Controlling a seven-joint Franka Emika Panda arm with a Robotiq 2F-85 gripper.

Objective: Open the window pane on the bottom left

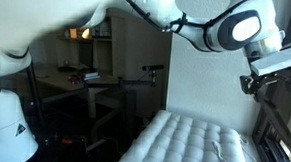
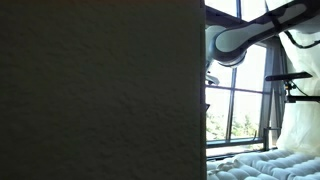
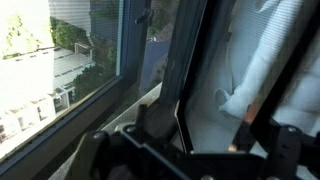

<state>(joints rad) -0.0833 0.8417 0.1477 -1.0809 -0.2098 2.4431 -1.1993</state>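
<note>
In the wrist view my gripper (image 3: 195, 126) is open, with its dark fingers (image 3: 143, 117) rising from the bottom edge. The thin black frame of the window pane (image 3: 186, 95) runs up diagonally between the two fingers; I cannot tell whether either finger touches it. Beyond the frame I see pale glass and white cloth. In the first exterior view the gripper (image 1: 269, 79) (image 2: 291, 80) hangs beside the window at the right, at the end of the white arm (image 1: 233, 28). The pane itself is hard to make out in the exterior views.
A grey window sill (image 3: 95, 115) and a thicker frame post (image 3: 132, 45) lie left of the fingers, with buildings and trees outside. A white quilted mattress (image 1: 187, 143) lies below the arm. A white curtain (image 2: 300, 120) hangs by the window. A dark panel (image 2: 100, 90) blocks most of an exterior view.
</note>
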